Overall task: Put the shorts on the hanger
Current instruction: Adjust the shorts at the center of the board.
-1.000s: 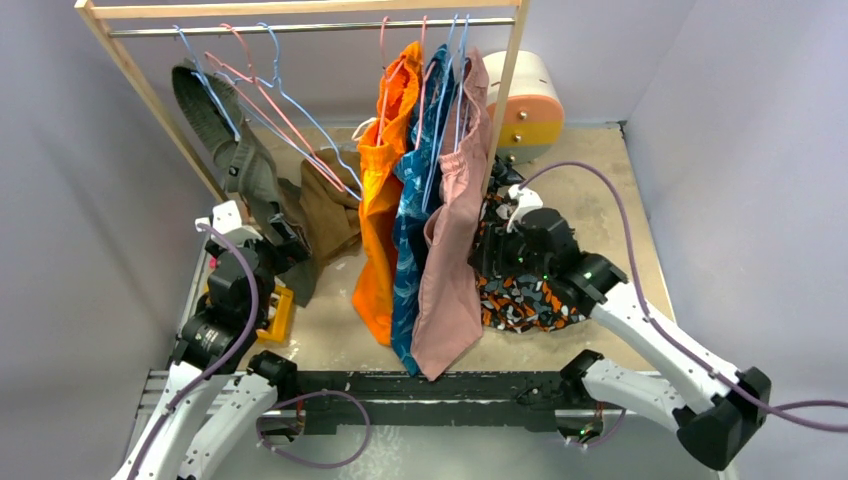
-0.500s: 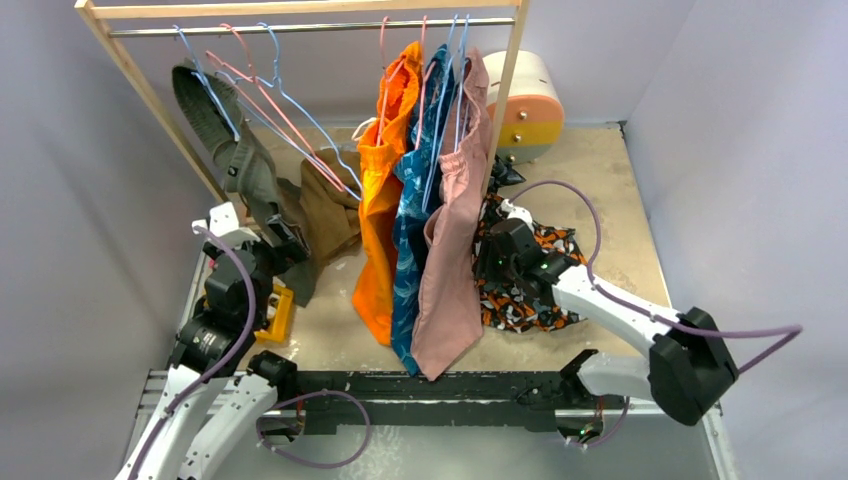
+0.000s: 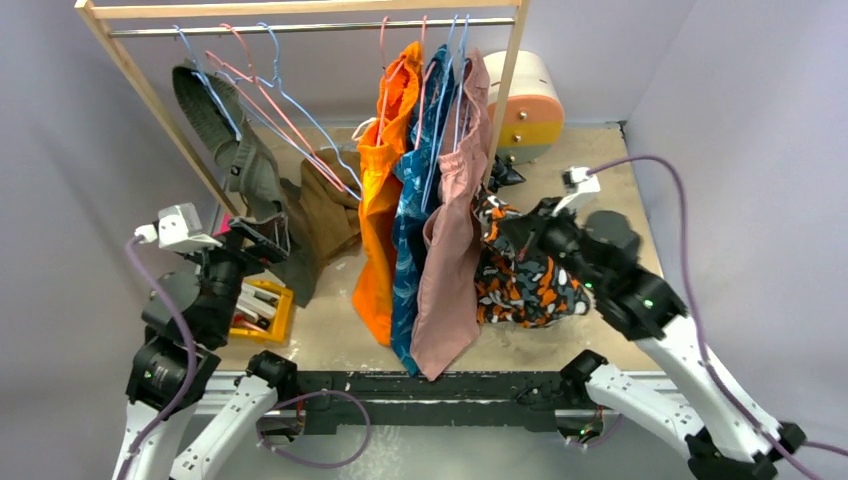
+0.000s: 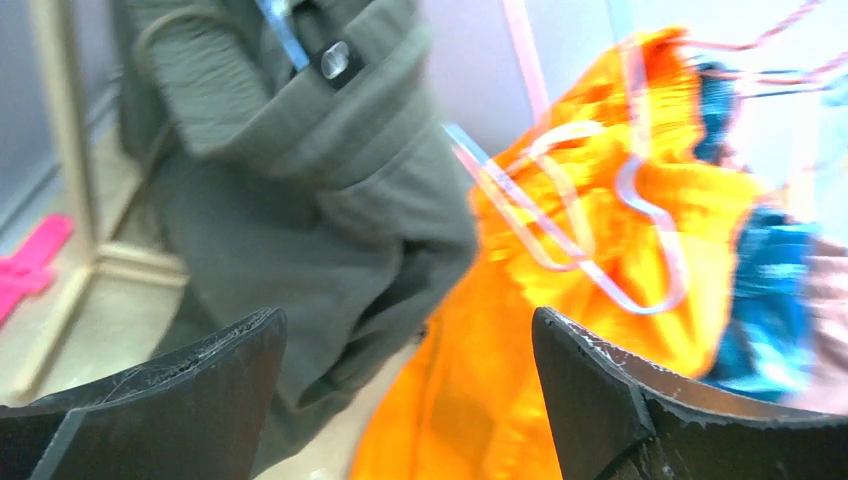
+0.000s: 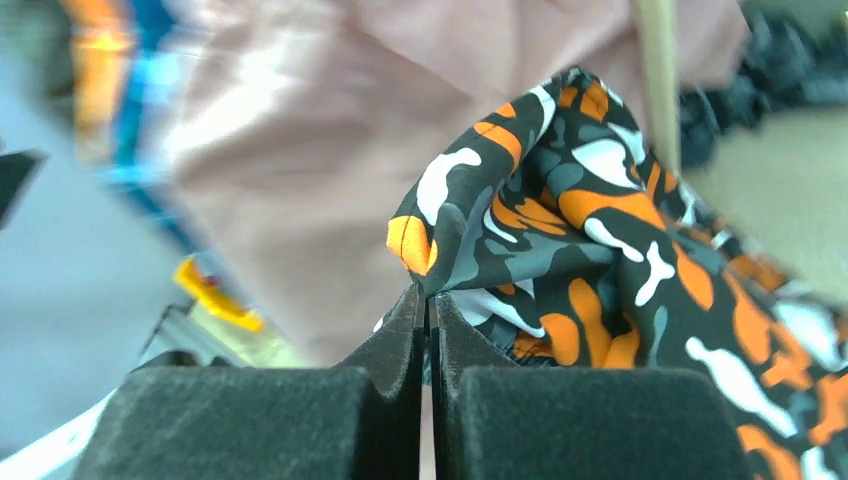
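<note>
Right wrist view: the right claw [image 5: 427, 300] is clamped tight on a fold of the shorts [image 5: 600, 250], pinching the cloth's edge between its pads. The fabric is soft and crumpled, with a black ground under orange, grey and white blotches. In the top view the shorts [image 3: 525, 285] hang bunched from that claw on the 3 o'clock side of the table [image 3: 600, 170], with pink shorts [image 3: 450, 260] touching at their 9 o'clock. The left claw [image 4: 405, 320] stands wide apart, gripping nothing, facing green shorts [image 4: 300, 200].

Robot lab: grey partition walls [image 3: 760, 120], tabletop clothes rack [image 3: 509, 80].
</note>
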You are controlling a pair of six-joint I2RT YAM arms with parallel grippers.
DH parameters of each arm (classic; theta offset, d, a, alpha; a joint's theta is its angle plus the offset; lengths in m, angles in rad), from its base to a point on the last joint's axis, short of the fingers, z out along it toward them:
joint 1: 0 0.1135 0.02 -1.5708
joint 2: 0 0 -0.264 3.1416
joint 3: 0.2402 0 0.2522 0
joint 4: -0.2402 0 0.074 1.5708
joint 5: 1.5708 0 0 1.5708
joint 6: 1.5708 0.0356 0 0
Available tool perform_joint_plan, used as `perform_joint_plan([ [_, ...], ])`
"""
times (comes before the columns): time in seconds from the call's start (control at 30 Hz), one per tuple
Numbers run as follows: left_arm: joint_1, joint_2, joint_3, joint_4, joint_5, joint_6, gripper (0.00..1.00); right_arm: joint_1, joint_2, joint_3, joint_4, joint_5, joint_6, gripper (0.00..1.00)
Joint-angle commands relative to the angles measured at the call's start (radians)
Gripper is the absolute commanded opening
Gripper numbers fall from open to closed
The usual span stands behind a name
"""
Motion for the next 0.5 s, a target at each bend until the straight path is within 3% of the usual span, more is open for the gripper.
perform_joint_plan([
  [0.0,-0.003,0.039,0.102,0.065,0.281,-0.028,0.92,0.002,-0.069,0.137,-0.060,-0.251,-0.179,0.00],
  [0.13,-0.003,0.037,0.093,0.179,0.410,-0.103,0.93,0.001,-0.126,0.191,-0.082,-0.391,-0.236,0.00],
  [0.37,-0.003,0.073,0.143,0.210,0.356,-0.195,0.94,0.001,-0.116,0.385,-0.034,-0.657,-0.255,0.00],
  [0.47,-0.004,0.076,0.164,0.277,0.374,-0.251,0.94,0.001,-0.058,0.482,0.101,-0.836,-0.211,0.00],
])
